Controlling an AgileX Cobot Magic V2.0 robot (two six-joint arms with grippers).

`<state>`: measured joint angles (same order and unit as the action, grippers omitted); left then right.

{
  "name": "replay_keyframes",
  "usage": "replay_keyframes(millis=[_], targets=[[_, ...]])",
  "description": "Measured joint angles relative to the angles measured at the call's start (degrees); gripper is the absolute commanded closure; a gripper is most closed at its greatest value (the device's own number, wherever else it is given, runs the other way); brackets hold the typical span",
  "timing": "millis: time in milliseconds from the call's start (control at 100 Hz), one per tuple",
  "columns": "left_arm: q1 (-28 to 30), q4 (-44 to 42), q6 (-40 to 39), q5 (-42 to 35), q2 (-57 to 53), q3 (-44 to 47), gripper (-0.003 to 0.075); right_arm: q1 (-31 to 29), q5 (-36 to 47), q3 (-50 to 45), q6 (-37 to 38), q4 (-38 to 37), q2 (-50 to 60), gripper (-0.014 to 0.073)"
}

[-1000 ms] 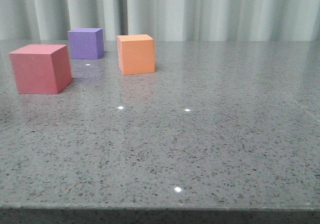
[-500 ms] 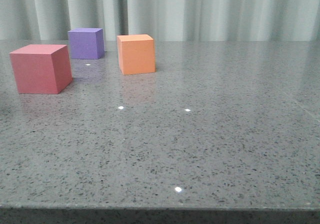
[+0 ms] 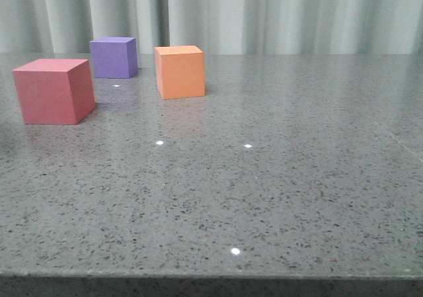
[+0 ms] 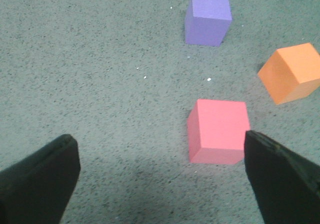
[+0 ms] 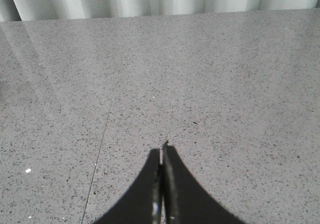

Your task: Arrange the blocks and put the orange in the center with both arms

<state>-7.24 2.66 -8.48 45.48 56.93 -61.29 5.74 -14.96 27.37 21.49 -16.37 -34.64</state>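
Three cubes stand on the grey speckled table at the far left in the front view: a pinkish-red cube (image 3: pixel 53 90) nearest, a purple cube (image 3: pixel 114 57) behind it, an orange cube (image 3: pixel 179 71) to their right. No gripper shows in the front view. In the left wrist view my left gripper (image 4: pixel 161 176) is open and empty above the table; the pinkish-red cube (image 4: pixel 218 130) lies just inside its right finger (image 4: pixel 280 179), with the purple cube (image 4: pixel 208 18) and orange cube (image 4: pixel 292 73) beyond. My right gripper (image 5: pixel 162 151) is shut and empty over bare table.
The grey speckled table (image 3: pixel 264 178) ends at a front edge low in the front view. A pale curtain (image 3: pixel 264 12) hangs behind the table. A thin seam (image 5: pixel 102 139) runs across the tabletop in the right wrist view.
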Motion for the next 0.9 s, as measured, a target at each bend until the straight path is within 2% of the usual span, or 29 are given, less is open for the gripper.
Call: replay_keyframes(millis=[220,440,690,900], targets=[[-1.59,5.08,-0.33,-2.24,2.14,-0.52,0.0115,0.00,0.00,0.00,0.00,0.00,0.00,0.0662],[-9.43,5.21,-4.40,-4.38,9.81,-5.05,0.0116,0.00,0.00,0.00,0.00,0.00,0.00,0.0662],[-21.53,-4.34,-16.99,-7.39,24.33,-15.17,0.0116,0.00,0.00,0.00,0.00,0.00,0.00,0.0662],[-28.34,-13.19,-27.35,-6.87,36.70,-26.71,0.0116,0.00,0.00,0.00,0.00,0.00,0.00,0.0662]])
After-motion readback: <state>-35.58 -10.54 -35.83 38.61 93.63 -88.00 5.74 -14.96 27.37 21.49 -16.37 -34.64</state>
